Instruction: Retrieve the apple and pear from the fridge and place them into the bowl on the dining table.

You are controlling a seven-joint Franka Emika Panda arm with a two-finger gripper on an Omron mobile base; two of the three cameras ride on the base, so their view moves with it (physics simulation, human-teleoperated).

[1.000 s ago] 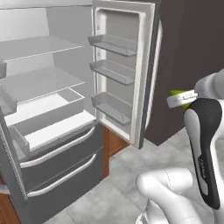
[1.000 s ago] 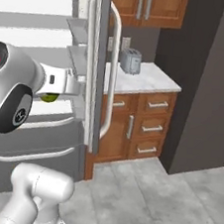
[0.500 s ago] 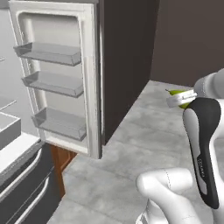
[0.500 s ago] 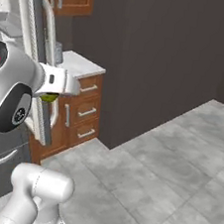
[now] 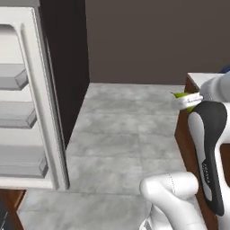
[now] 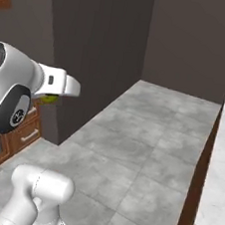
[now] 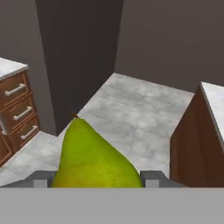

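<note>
Grey fridge door (image 5: 40, 117) with its white shelved inside stands open at far left of the left base view, well apart from us. Moving right, we see bare grey tiled floor (image 5: 126, 134) across the middle. Then our two-finger gripper (image 7: 92, 178), with the yellow-green pear (image 7: 94, 162) clamped between the fingers, jaws fairly wide around its fat lower body. Pear's long axis runs along the gripper, stem end pointing away from the hand toward the floor ahead. In the left base view we catch a sliver of the green fruit at the end of the white wrist, and in the right base view it peeks out under the wrist.

At far right sits the marble-topped island with wooden base, the dining table (image 7: 210, 109). It lies ahead and to the right of the gripper, near but not touching; we see its corner and wooden side (image 7: 197, 148). That is the relation the coming move turns on: we judge the pear has to be carried right and forward over that top. The off-white bowl we cannot locate, nor the red apple.

Arm pose: tucked, upper link upright close to the base, hand held roughly level and forward, at about table-top height as far as we can judge.
</note>
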